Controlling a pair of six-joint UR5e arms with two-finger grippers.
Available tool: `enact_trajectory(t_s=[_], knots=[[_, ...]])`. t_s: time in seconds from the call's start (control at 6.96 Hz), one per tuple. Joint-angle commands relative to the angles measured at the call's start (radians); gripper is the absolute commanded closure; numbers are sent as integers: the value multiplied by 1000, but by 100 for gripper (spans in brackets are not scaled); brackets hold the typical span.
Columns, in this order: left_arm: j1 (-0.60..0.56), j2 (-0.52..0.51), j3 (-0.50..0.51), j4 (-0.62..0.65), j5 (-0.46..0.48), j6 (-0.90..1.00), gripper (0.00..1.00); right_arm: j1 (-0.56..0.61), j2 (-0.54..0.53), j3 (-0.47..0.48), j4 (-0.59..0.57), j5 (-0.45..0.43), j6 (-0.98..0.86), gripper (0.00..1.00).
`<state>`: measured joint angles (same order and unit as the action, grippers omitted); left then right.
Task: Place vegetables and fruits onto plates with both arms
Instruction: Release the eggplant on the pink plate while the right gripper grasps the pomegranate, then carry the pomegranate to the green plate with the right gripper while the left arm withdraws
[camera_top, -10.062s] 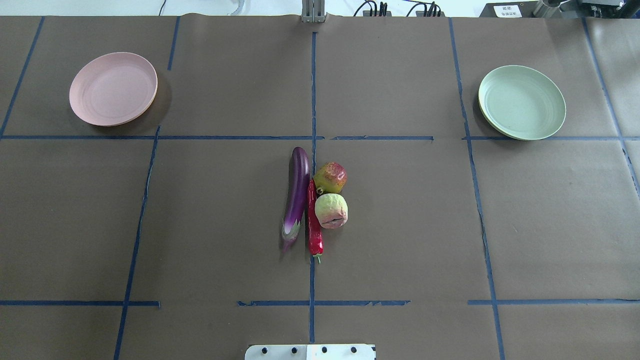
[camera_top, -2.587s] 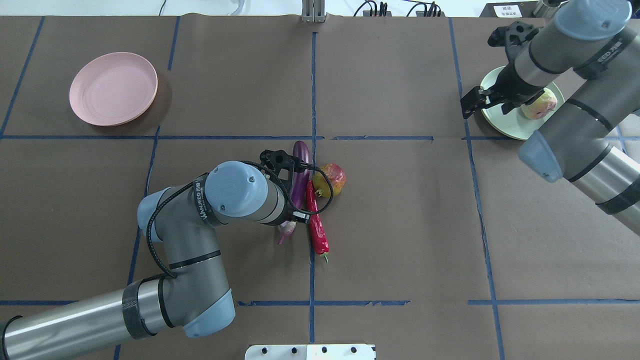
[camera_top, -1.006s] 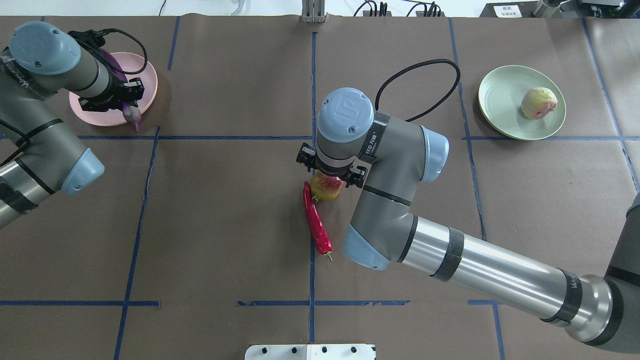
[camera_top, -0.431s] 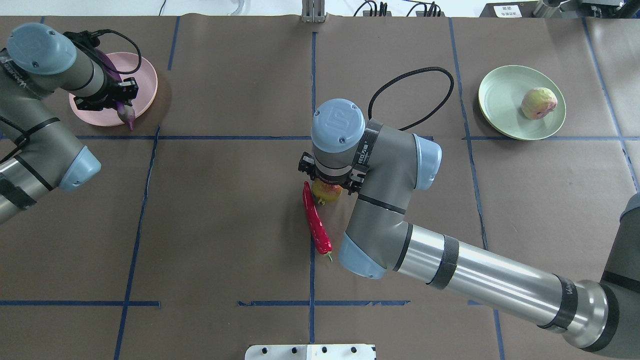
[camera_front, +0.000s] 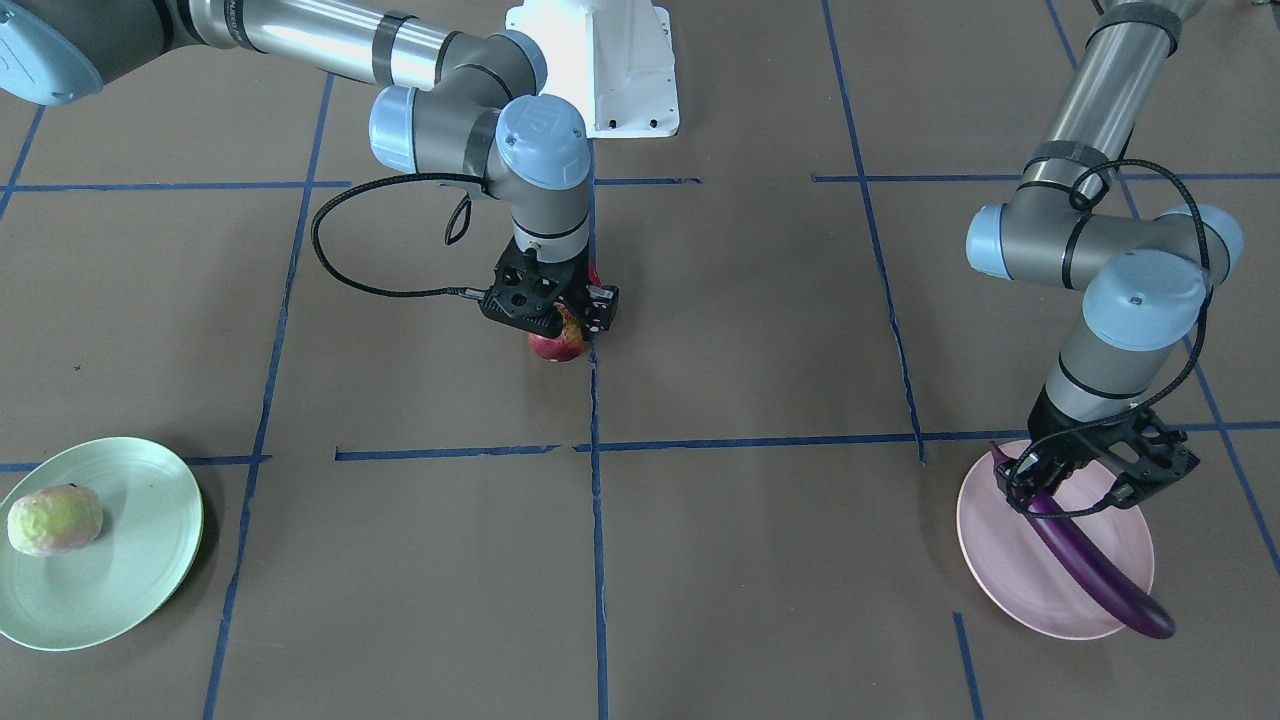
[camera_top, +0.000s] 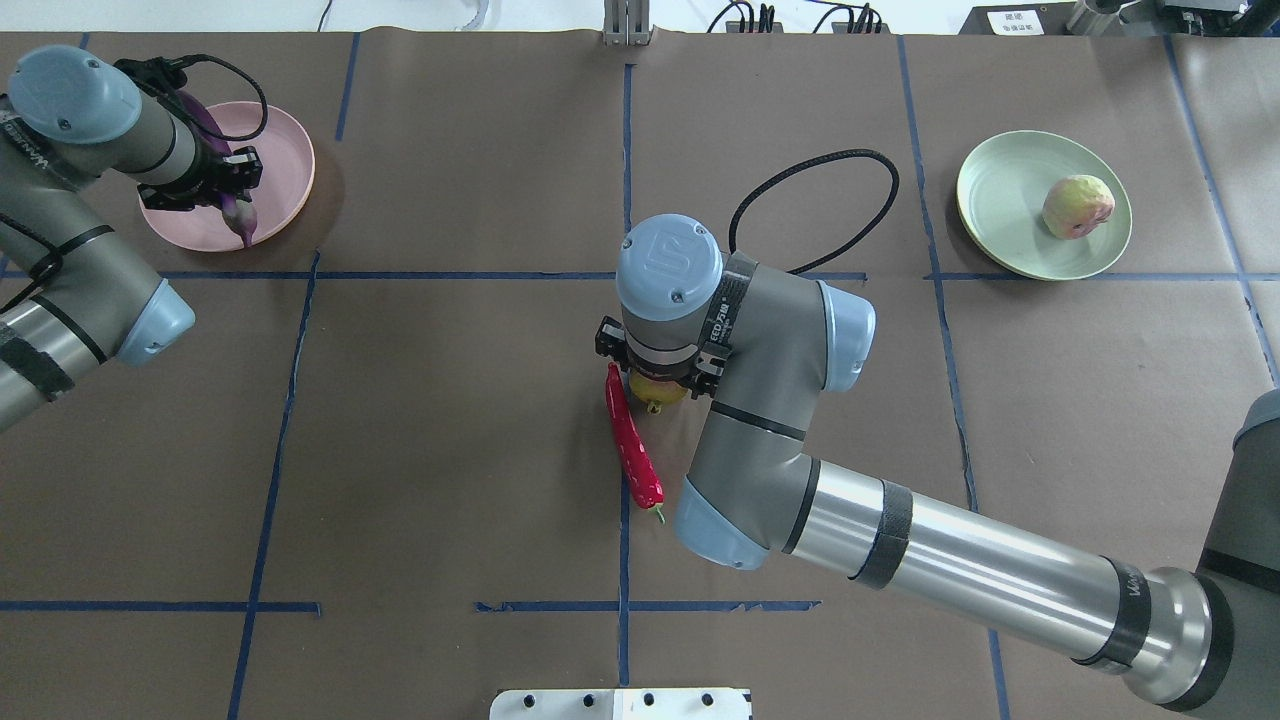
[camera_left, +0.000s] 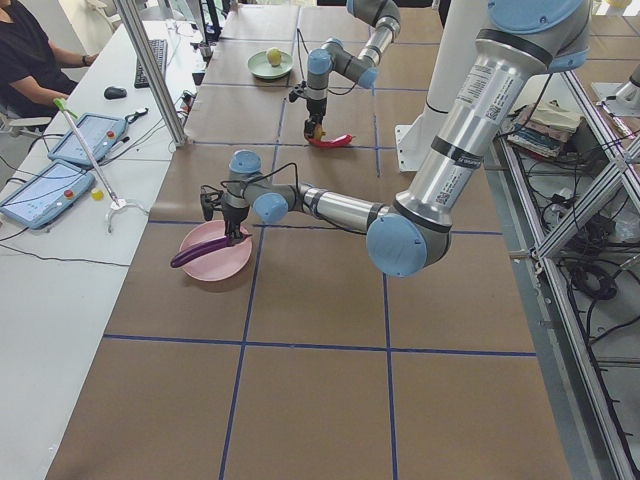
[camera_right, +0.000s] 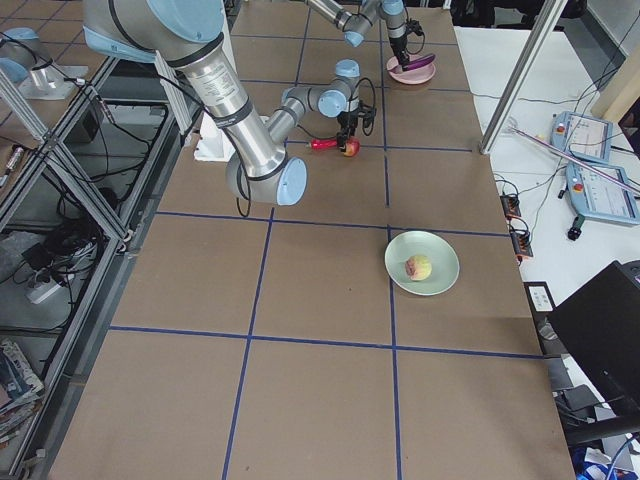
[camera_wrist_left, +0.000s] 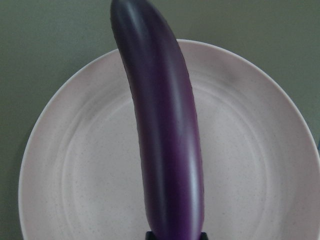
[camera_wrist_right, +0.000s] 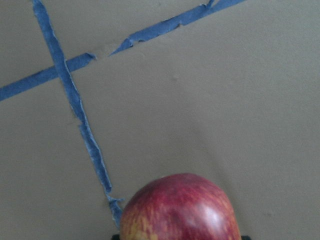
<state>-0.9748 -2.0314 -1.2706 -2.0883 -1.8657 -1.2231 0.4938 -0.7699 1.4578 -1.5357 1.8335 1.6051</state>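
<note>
My left gripper is shut on the purple eggplant and holds it tilted over the pale pink plate. The left wrist view shows the eggplant lying across the plate. My right gripper is low over the round red-green fruit at the table's middle, open, with jaws on either side of it. The fruit fills the bottom of the right wrist view. The red chili pepper lies next to the fruit. The pale wrinkly ball rests on the mint green plate.
Blue tape lines grid the brown table cover. The white base block stands at the robot's edge. A desk with tablets and a seated operator lie beyond the far side.
The left arm has carried the eggplant further over the pink plate. The right arm has lowered its gripper around the red-green fruit.
</note>
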Motion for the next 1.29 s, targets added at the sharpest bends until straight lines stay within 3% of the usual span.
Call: enact_trajectory(t_s=[0.0,0.29,0.43,0.58,0.86,1.15], knots=[[-2,-19,-1,-9,-3,7,0,28,-3,42,-4,-3,-8,100],[10,-49,-117,-6,-65,-69,0,167,-121,195,-7,27,-110,100],[36,-49,-186,-1,-173,-152,0,252,-170,219,-4,71,-258,100],[92,-52,-255,4,-181,-246,0,331,-228,217,2,101,-384,100],[207,-88,-343,63,-175,-296,0,518,-313,161,2,169,-735,100],[316,-223,-328,251,-117,-296,0,624,-312,17,6,187,-908,100]])
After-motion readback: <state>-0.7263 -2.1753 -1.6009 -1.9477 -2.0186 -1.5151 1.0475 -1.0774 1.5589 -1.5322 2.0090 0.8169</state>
